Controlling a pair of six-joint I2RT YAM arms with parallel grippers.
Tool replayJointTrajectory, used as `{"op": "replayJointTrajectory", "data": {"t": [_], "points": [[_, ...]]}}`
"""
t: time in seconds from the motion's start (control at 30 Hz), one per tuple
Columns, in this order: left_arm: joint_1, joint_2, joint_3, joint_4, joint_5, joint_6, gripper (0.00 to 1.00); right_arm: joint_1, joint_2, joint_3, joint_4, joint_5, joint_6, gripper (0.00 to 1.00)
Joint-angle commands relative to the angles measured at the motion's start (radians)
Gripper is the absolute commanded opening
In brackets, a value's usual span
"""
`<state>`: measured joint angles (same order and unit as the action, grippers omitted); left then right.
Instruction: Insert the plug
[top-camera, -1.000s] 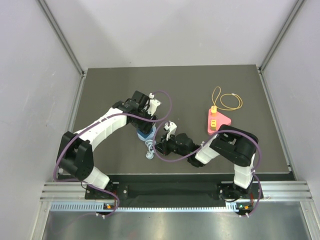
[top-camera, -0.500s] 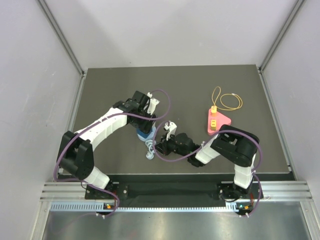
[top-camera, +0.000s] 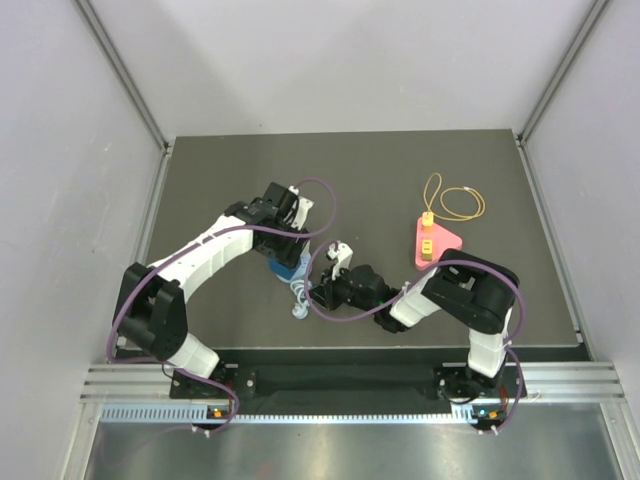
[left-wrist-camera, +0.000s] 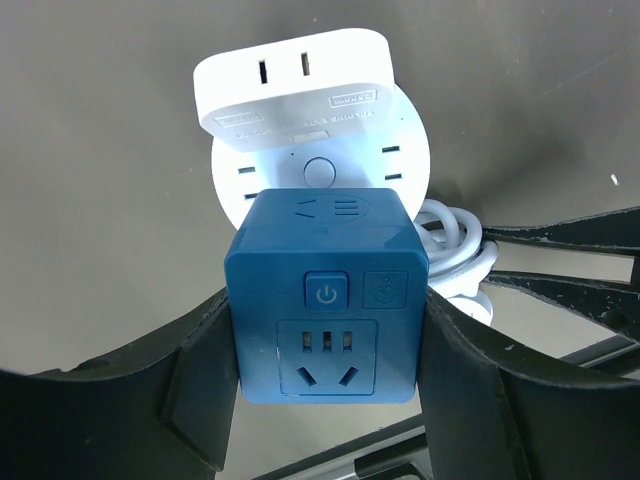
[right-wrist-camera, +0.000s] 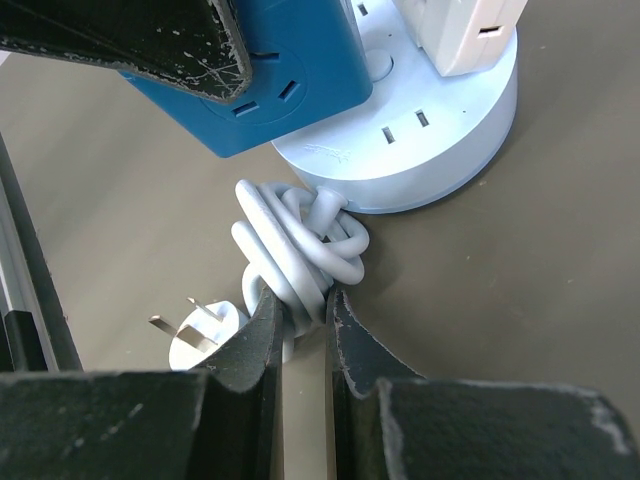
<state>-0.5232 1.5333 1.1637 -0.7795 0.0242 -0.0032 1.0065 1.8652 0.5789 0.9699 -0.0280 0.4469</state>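
Observation:
My left gripper (left-wrist-camera: 325, 345) is shut on a blue cube adapter (left-wrist-camera: 325, 300), one finger on each side. The cube sits tilted over the near edge of a round white socket base (left-wrist-camera: 400, 165); I cannot tell whether its pins are seated. A white square adapter (left-wrist-camera: 295, 85) stands on the base's far side. My right gripper (right-wrist-camera: 305, 310) is shut on the base's coiled white cable (right-wrist-camera: 290, 240), and the cable's white plug (right-wrist-camera: 200, 335) lies beside it on the table. In the top view the cube (top-camera: 285, 268) and cable (top-camera: 298, 295) lie between both grippers.
A pink triangular block (top-camera: 445, 243) with yellow pieces on it lies to the right. A loop of thin yellow cable (top-camera: 455, 203) lies behind it. The dark mat (top-camera: 400, 170) is walled by grey panels on both sides.
My left gripper has turned slightly with the blue cube. The right gripper has stayed on the cable.

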Motion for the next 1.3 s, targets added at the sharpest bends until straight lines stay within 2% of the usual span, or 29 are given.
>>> {"op": "replayJointTrajectory", "data": {"t": [0.0, 1.27], "points": [[0.003, -0.045, 0.010, -0.011, 0.002, -0.037, 0.00, -0.008, -0.024, 0.027, -0.056, -0.010, -0.011, 0.00], [0.002, -0.030, 0.014, -0.060, 0.019, -0.127, 0.00, -0.008, -0.028, 0.042, -0.091, -0.012, -0.014, 0.00]]}}
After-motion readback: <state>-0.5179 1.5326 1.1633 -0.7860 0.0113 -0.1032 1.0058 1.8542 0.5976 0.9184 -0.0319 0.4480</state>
